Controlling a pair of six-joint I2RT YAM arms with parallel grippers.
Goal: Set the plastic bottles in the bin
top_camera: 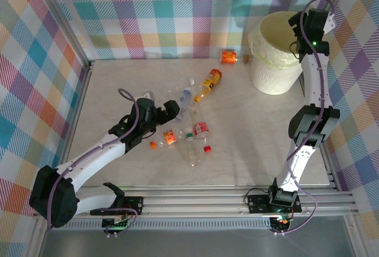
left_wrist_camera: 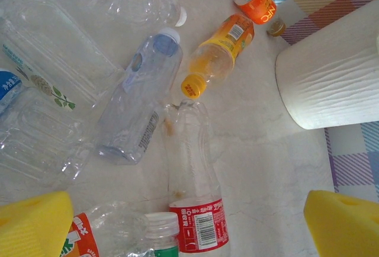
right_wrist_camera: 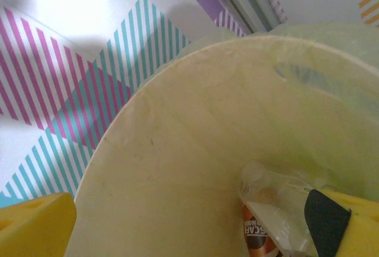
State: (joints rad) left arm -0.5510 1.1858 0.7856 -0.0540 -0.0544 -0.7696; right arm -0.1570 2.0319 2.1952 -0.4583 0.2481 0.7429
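Several plastic bottles (top_camera: pixel 188 128) lie scattered mid-table. My left gripper (top_camera: pixel 170 111) hovers open just left of them. From the left wrist, its yellow pads (left_wrist_camera: pixel 32 224) straddle a clear red-labelled bottle (left_wrist_camera: pixel 192 180) lying flat, without touching it. Beyond it lie a blue-tinted clear bottle (left_wrist_camera: pixel 142 97) and an orange bottle (left_wrist_camera: pixel 219 52). The white bin (top_camera: pixel 273 61) stands at the back right. My right gripper (top_camera: pixel 296 32) hangs open over its mouth. The right wrist view looks into the pale yellow bag (right_wrist_camera: pixel 195 132), where a crushed brown-labelled bottle (right_wrist_camera: pixel 272 209) lies beside one yellow pad (right_wrist_camera: pixel 355 227).
An orange-labelled bottle (top_camera: pixel 228 56) and a small brown cap (top_camera: pixel 247 58) lie near the back wall beside the bin. Caps sit on bottles in the cluster. Checked walls close the table on three sides. Bare tabletop stretches between the cluster and the bin.
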